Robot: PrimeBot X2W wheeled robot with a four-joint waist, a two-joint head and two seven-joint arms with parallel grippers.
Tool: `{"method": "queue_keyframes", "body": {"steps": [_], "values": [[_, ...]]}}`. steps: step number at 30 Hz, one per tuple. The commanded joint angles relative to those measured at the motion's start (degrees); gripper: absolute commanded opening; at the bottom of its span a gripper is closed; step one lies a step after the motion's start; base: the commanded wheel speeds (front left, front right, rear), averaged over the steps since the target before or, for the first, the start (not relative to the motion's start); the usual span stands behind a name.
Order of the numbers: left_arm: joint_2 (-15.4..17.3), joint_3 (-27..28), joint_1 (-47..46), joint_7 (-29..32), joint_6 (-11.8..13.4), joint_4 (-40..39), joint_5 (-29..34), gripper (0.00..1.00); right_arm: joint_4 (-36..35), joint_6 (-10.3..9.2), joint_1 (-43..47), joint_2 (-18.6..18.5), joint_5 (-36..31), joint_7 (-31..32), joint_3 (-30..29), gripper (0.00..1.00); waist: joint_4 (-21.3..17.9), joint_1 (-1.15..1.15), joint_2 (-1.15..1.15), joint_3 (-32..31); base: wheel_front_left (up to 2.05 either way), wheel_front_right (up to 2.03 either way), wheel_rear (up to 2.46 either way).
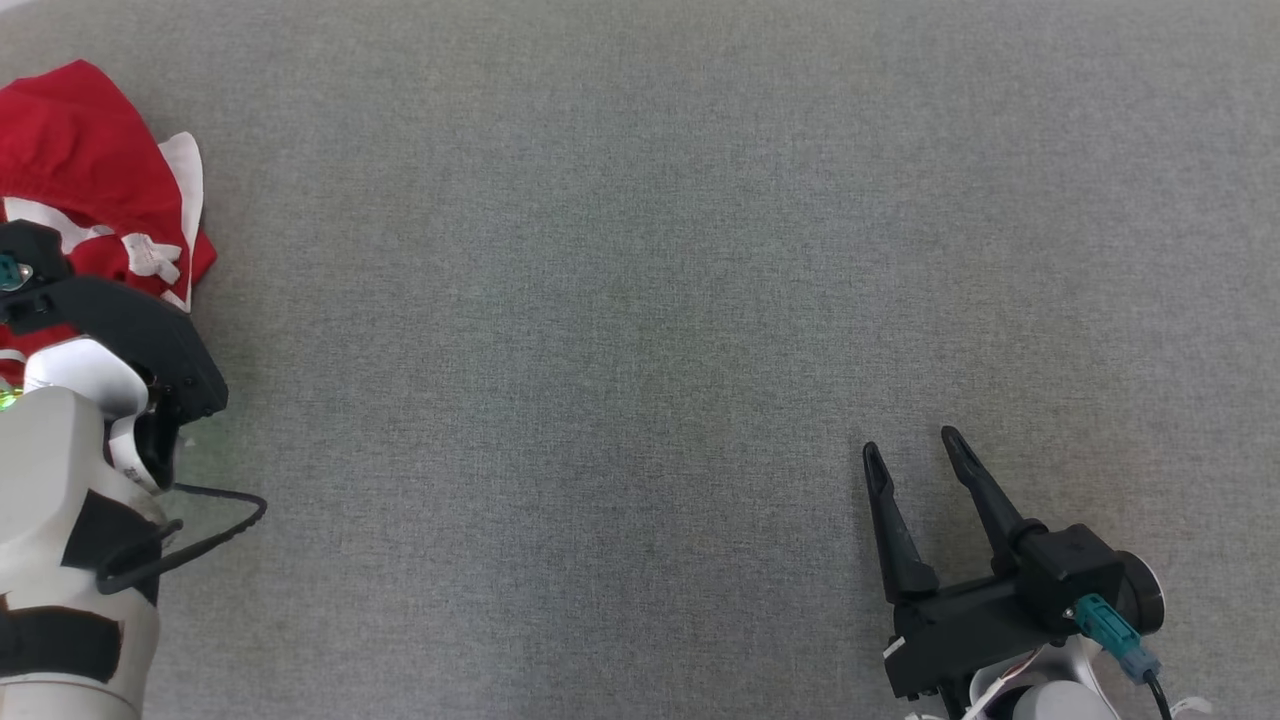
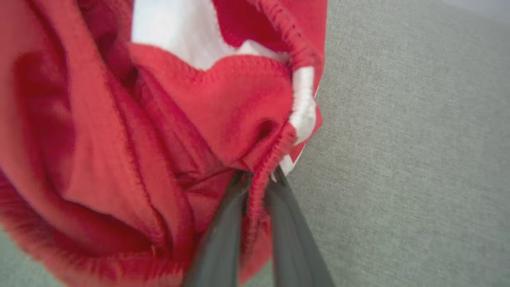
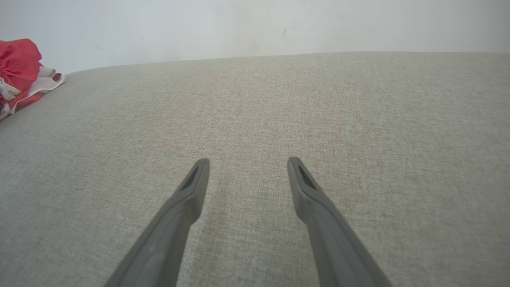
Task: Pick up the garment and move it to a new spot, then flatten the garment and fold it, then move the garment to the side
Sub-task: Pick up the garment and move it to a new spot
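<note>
While the left gripper (image 2: 259, 179) stands with its two dark fingers (image 2: 223, 239) nearly together, pinching a stitched red hem of the garment (image 2: 119, 139) between their tips, the first step of the task looks to be in hand: the pick-up, with the grip made and the carry not yet begun. Around that pinch the cloth rises in loose red folds toward twelve o'clock of the left wrist view, with a white trim (image 2: 305, 103) at about one o'clock of the fingertips. From the head view the garment (image 1: 90, 170) lies bunched at roughly ten o'clock, at the far edge of the grey fabric surface (image 1: 640, 300), with the left arm's dark wrist over its near side. The right gripper (image 1: 908, 440) rests at about five o'clock, well apart from the cloth, its fingers spread and holding nothing; its own camera catches the red heap (image 3: 20, 63) at ten o'clock. By my reading, the next move calls for a lift high enough to free the folds, then a carry toward the open middle of the surface. Only a thin hem seems caught, so the pinch must hold firm through the swing.
</note>
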Motion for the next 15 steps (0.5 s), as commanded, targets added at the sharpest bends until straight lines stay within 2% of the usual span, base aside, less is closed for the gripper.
{"method": "queue_keyframes", "body": {"steps": [1, 8, 15], "values": [[0.7, -0.1, -0.9, -0.1, -0.4, 0.3, 0.2, 0.00, 0.1, -0.12, -0.4, 0.3, 0.3, -0.1, 0.4, 1.00, 0.4, -0.01, -0.02, -0.6, 0.00, 0.00, 0.00], [2.8, 0.1, -2.2, -1.0, -2.3, -0.4, -0.8, 0.00, 2.5, -0.12, -0.7, 0.4, 1.7, -1.4, 1.3, 1.00, 1.6, -0.01, -0.02, -4.2, 0.00, 0.00, 0.00], [6.9, -1.4, -4.7, 0.4, -3.3, -4.1, 0.5, 0.00, 6.1, -0.12, -1.1, 0.7, 3.7, -3.8, 1.8, 1.00, 2.6, -0.01, -0.02, -9.4, 0.00, 0.00, 0.00]]}}
